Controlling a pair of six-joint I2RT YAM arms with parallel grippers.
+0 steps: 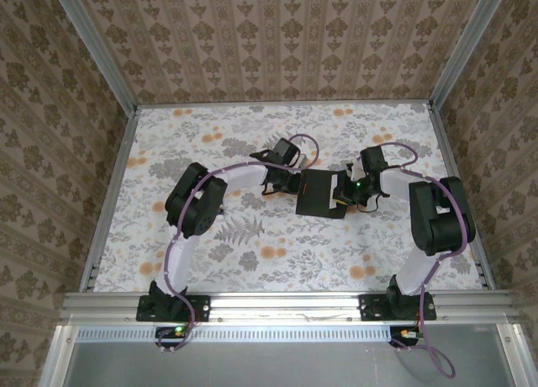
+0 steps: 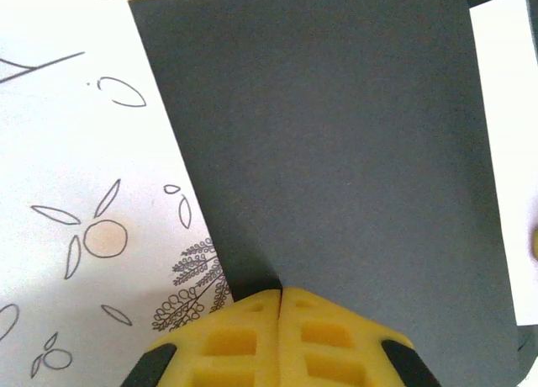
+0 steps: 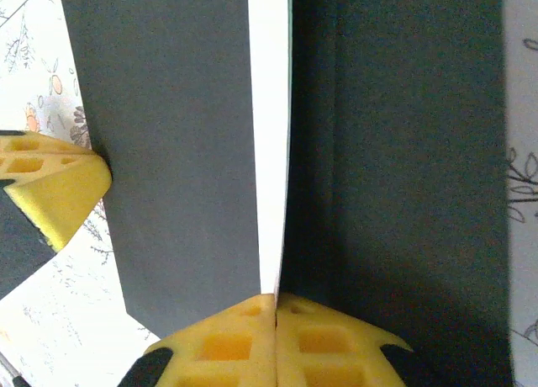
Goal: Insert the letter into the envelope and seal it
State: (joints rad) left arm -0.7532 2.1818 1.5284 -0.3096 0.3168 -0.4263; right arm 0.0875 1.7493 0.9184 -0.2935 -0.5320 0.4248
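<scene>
The black envelope (image 1: 318, 193) lies flat mid-table between both grippers. My left gripper (image 1: 288, 185) is shut on the envelope's left edge; in the left wrist view its yellow fingertips (image 2: 280, 293) meet on the rim of the dark sheet (image 2: 336, 151). A white strip of the letter (image 2: 508, 151) sticks out past the envelope's right side. In the right wrist view the letter (image 3: 269, 109) shows between the envelope body (image 3: 168, 151) and a darker, shadowed black panel (image 3: 403, 151). The letter's green-edged side runs into my right gripper (image 3: 276, 297), which is shut on it.
The table (image 1: 252, 261) has a floral cloth and is boxed in by patterned walls with aluminium rails (image 1: 101, 193) along the sides. The left gripper's yellow fingers (image 3: 50, 193) appear at the envelope's edge in the right wrist view. Both arm bases sit at the near edge.
</scene>
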